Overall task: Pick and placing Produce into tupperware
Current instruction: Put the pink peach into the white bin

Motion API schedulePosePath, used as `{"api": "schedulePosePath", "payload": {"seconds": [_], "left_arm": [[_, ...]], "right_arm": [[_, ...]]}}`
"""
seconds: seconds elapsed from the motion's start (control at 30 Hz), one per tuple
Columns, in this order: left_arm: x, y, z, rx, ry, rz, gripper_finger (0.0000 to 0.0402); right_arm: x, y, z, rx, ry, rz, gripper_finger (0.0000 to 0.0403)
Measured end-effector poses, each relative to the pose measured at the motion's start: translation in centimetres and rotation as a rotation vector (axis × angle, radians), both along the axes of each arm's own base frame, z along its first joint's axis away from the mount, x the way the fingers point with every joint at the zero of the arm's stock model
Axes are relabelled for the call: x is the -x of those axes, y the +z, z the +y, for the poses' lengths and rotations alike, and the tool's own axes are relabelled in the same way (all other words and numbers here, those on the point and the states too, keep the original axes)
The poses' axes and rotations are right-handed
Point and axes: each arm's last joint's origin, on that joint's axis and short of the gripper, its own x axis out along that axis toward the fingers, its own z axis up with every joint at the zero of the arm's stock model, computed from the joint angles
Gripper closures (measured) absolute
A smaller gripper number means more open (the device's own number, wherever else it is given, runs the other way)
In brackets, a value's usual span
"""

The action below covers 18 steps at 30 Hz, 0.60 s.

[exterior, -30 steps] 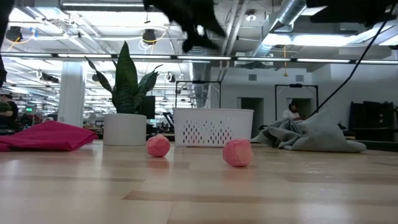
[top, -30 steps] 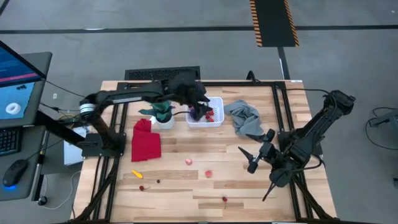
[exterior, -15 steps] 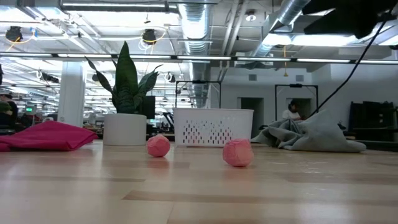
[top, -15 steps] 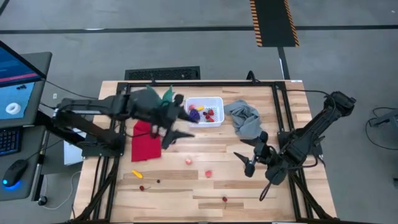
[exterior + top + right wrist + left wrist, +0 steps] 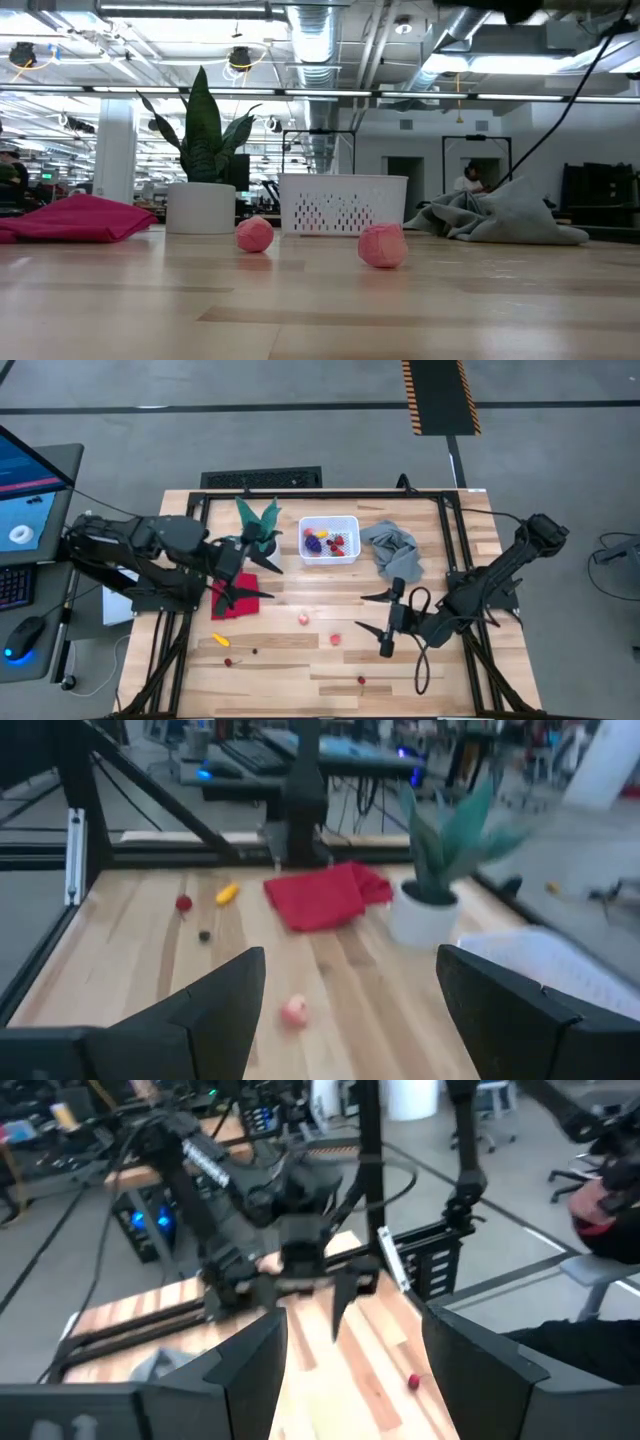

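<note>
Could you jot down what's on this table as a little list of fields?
bin: white, holding some produce
loose produce: two pink balls, yellow piece, small red pieces
plant: beside the bin
red cloth: under left gripper
grey cloth: on the bin's other side
left gripper: open, empty
right gripper: open, empty

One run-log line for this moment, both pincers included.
left pincer: open, empty, over red cloth | right pincer: open, empty, mid-table | tupperware: holds produce | pink balls: loose
</note>
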Motion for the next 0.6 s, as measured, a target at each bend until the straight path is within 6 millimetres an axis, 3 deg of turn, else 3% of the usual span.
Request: {"api": "schedulePosePath", "payload": {"seconds": [0.1, 0.2, 0.4, 0.6], "left_arm": [[1.1, -0.5, 0.2, 0.008, -0.007, -0.013, 0.0177], [2.5, -2.3, 0.2, 0.021, -0.043, -0.048, 0.0177], [5.4, -8.0, 1.2, 0.073, 0.006, -0.171, 0.0177], [6.8, -14.3, 1.6, 0.159, 0.01, -0.276, 0.0177]], "right_arm": [[0.1, 1.6, 0.1, 0.062, 0.028, -0.038, 0.0085], [0.7, 3.5, 0.0, 0.114, 0.054, -0.072, 0.0085], [3.0, 6.8, -0.7, 0.11, 0.098, -0.154, 0.0085], [5.1, 9.2, -1.9, 0.019, 0.14, -0.241, 0.0085]]}}
